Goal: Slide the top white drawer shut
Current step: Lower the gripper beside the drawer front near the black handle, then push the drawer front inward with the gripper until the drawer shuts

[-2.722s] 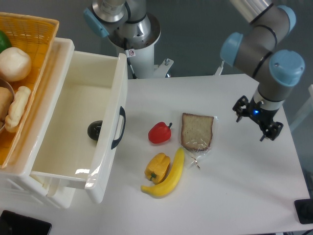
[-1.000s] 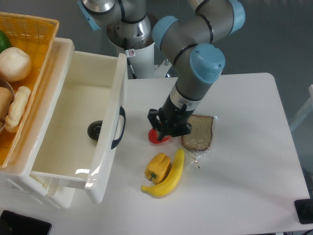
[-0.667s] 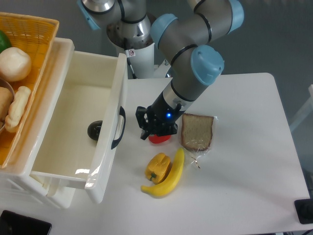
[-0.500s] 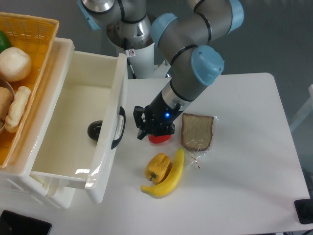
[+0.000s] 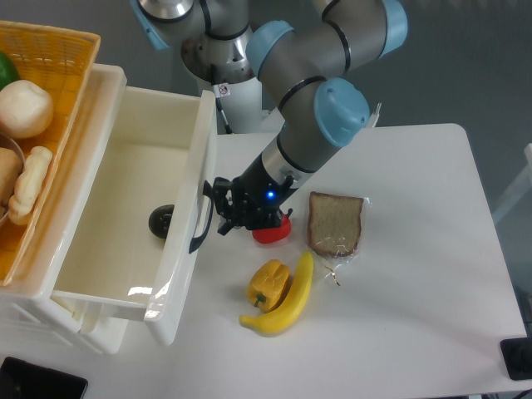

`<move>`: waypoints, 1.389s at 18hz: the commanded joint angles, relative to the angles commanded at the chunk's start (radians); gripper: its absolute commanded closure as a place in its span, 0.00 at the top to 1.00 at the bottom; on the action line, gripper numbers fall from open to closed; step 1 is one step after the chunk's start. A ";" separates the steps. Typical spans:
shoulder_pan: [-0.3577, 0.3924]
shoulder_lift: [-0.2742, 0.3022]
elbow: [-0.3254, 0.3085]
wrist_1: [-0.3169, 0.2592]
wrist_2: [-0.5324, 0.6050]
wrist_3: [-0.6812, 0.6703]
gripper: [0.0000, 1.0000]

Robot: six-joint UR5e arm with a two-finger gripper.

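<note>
I have the gripper [image 5: 219, 208] just beside the dark handle [image 5: 200, 218] of the top white drawer [image 5: 133, 208], which stands pulled fully out over the table's left edge. Jaws look parted. The drawer front lies directly left of them, so I'd push leftward.

The black two-finger pincer [image 5: 219, 208] sits just beside the dark curved handle [image 5: 200, 218] of the glossy white plastic top drawer [image 5: 184, 249], which stands pulled open over the white worktop [image 5: 416, 316].

The tool [image 5: 218, 208] has moved left, nearing the top white drawer [image 5: 187, 249] handle.
</note>
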 joint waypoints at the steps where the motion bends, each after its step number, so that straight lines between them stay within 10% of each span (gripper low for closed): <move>1: -0.006 0.000 0.002 0.000 -0.003 -0.006 0.00; 25: -0.161 0.021 -0.003 0.005 -0.003 -0.129 0.00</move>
